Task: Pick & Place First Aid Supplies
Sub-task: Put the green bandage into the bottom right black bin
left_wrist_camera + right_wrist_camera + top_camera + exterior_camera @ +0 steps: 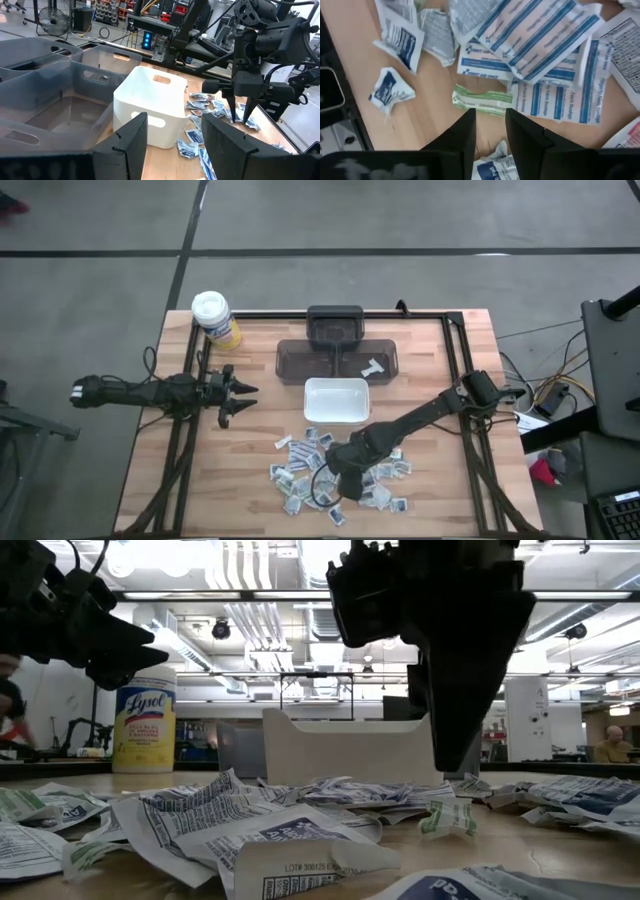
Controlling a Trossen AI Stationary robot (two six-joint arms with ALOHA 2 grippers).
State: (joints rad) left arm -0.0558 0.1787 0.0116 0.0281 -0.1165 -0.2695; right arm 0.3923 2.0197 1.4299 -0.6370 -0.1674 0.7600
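Observation:
Several small flat first aid packets [300, 465], white with blue print, lie scattered on the near middle of the wooden table. A greenish packet [481, 99] lies among them. My right gripper [336, 473] points steeply down over this pile. It is open by a narrow gap [490, 132], with the greenish packet just ahead of its fingertips; I see nothing between the fingers [233, 111]. A white tray [336, 388] stands just beyond the pile. My left gripper [241, 395] waits open at the table's left, roughly level and above the table.
Three smoky clear bins [300, 362] stand behind the white tray, one with a white piece in it. A yellow wipes canister with a white lid [215, 320] stands at the far left. Black frame rails [465, 380] run along the table's sides. Bare wood lies near left.

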